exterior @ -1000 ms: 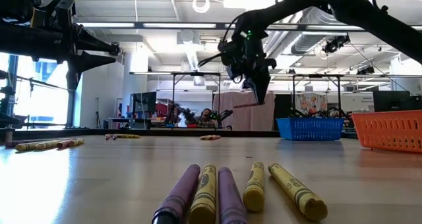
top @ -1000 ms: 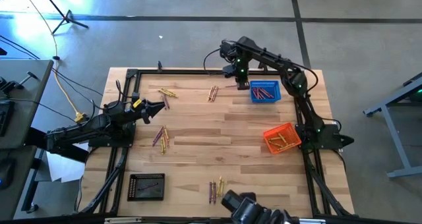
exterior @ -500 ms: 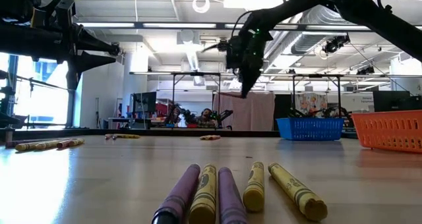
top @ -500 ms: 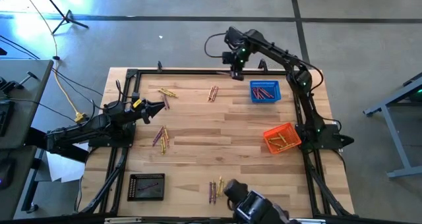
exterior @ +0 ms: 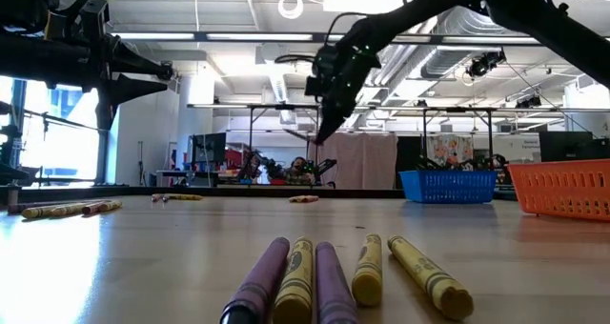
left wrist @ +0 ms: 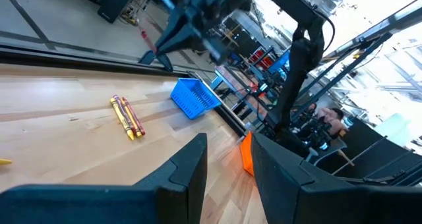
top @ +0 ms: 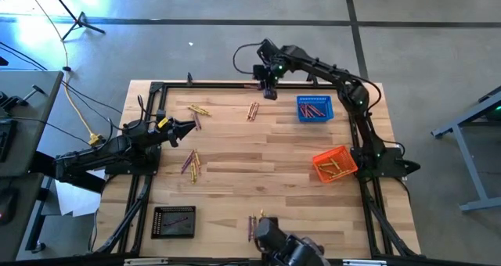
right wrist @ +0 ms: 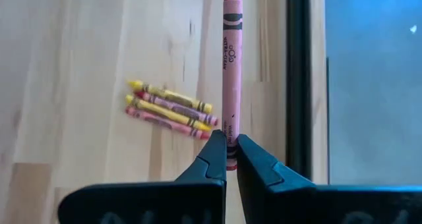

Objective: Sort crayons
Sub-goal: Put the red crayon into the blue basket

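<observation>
Right gripper (top: 269, 84) above the table's (top: 235, 180) far edge, blue basket (top: 314, 108) off toward its own base. Clamped on a red crayon (right wrist: 231, 66), long axis straight out past the fingertips. Left gripper (top: 188, 127) idle, fingers apart.

**Open middle, cluttered edges**

The centre of the bench (top: 258, 164) lies bare, a broad lane between the crayon clusters. Along the right side stand the blue basket (top: 314, 108) and the orange basket (top: 332, 164), well apart, with room between them. The black basket (top: 174, 221) sits at the near left corner. The right pincer (top: 266, 84), clamped on a red crayon (right wrist: 231, 66), hangs over the far rail (top: 219, 84); the left pincer (top: 188, 127) reaches over the left edge.
</observation>
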Tool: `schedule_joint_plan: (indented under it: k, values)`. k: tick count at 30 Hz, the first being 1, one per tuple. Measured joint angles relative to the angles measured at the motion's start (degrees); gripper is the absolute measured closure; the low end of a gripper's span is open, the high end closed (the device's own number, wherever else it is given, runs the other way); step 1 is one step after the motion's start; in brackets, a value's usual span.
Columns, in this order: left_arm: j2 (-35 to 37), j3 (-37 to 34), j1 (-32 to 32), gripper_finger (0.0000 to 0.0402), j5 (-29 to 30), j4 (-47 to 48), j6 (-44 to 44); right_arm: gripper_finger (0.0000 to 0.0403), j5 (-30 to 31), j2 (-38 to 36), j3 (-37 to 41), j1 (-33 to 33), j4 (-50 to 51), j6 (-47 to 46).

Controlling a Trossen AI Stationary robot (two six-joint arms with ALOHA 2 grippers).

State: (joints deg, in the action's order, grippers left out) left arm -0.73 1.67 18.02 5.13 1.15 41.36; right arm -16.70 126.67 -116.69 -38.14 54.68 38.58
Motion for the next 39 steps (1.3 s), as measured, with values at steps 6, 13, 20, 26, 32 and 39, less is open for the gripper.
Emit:
schedule_joint_plan:
  k: [6,13,20,26,32,39]
  values:
    - [0.0,0.0,0.0,0.0296,-0.1,0.0,0.0,0.0402,1.6,-6.0,16.9,-0.1,-8.7,-0.2]
    - [0.0,0.0,0.0,0.0296,-0.1,0.0,0.0,0.0401,4.2,-20.8,40.5,-0.1,-23.7,-1.6]
    - [0.0,0.0,0.0,0.0296,-0.1,0.0,0.0,0.0398,12.2,-35.3,58.8,0.1,-32.3,-5.3]
    - [0.0,0.0,0.0,0.0296,0.0,0.0,0.0,0.0397,19.9,-43.3,67.7,-0.4,-34.4,-9.8]
    - [0.0,0.0,0.0,0.0296,0.0,0.0,0.0,0.0396,26.0,-46.2,72.8,-0.5,-33.9,-10.3]
    - [0.0,0.0,0.0,0.0296,0.0,0.0,0.0,0.0396,26.2,-48.3,75.2,-0.5,-33.9,-14.4]
